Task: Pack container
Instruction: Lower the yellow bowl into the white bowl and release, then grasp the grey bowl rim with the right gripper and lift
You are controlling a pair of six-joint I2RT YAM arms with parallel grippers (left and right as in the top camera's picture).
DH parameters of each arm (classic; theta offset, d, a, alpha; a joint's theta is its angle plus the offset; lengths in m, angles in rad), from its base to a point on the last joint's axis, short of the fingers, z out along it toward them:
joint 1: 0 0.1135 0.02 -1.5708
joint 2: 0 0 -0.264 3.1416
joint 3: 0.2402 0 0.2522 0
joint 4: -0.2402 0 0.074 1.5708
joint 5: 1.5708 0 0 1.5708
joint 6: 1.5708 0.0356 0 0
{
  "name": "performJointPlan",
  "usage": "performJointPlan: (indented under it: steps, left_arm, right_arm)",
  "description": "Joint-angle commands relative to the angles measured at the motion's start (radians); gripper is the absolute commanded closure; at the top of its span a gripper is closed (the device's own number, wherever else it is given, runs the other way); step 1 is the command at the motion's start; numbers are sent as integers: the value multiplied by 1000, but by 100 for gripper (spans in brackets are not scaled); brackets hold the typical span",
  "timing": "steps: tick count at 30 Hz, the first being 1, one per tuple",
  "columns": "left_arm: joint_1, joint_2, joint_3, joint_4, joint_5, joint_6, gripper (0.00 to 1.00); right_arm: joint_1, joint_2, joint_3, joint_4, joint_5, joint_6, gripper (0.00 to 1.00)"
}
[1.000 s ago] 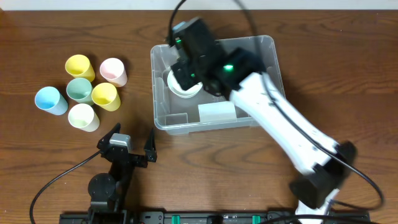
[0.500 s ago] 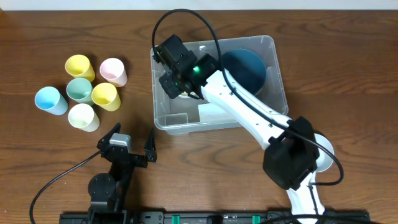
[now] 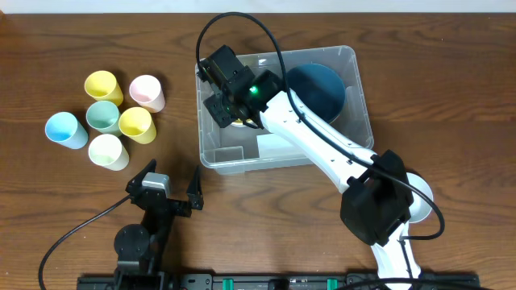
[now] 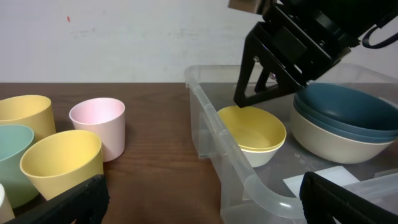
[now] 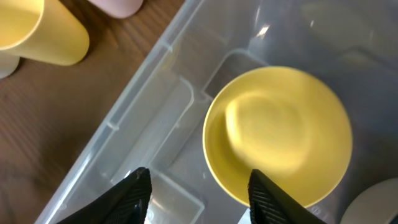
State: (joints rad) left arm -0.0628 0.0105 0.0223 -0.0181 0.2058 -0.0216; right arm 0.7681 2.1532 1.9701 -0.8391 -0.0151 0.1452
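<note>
- R gripper [image 5: 199, 193]: fingers apart, nothing between them. It hangs inside the large clear rectangular plastic container [image 3: 203, 133], at that bin's left end.
- Directly below R gripper: round yellow bowl [image 5: 280, 134], upright on container floor. Underside looks pale; can't tell if it's nested in a 2nd bowl.
- Just left of R gripper: container wall w/ moulded corner ledge [image 5: 163, 127], close to the left finger.
- Right of R gripper, well apart: dark-blue bowls [image 4: 339, 102] stacked in a cream bowl [image 4: 329, 142], filling the bin's right end.
- Near side of R gripper: pale rectangular label [image 3: 278, 145] by the front wall.
- Beyond the left wall, outside: plastic cups clustered, i.e. yellow cup [image 3: 103, 84], pink cup [image 3: 147, 93], green cup [image 3: 103, 115], 2nd yellow cup [image 3: 137, 125], blue cup [image 3: 64, 129], cream cup [image 3: 109, 151].
- L gripper [image 3: 173, 173]: fingers apart, empty, held well above the brown wooden table [image 3: 451, 48]. Container's front-left corner is just ahead-right of it.
- Container: upright, lidless, rounded corners, thick rim, see-through walls.
</note>
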Motion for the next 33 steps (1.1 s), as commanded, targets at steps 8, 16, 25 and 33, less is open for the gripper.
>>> performJointPlan:
  steps: [8, 16, 25, 33]
  left_arm:
    - [-4, -6, -18, -33, 11, 14, 2]
    - [-4, -6, -18, -33, 11, 14, 2]
    - [-4, -6, -18, -33, 11, 14, 2]
    - [-4, -6, -18, -33, 11, 14, 2]
  right_arm:
    - [-12, -203, 103, -224, -37, 47, 39]
    - [-158, -411, 105, -511, 79, 152, 32]
    - [-428, -543, 105, -803, 79, 200, 30]
    - [-581, -721, 58, -859, 51, 241, 25]
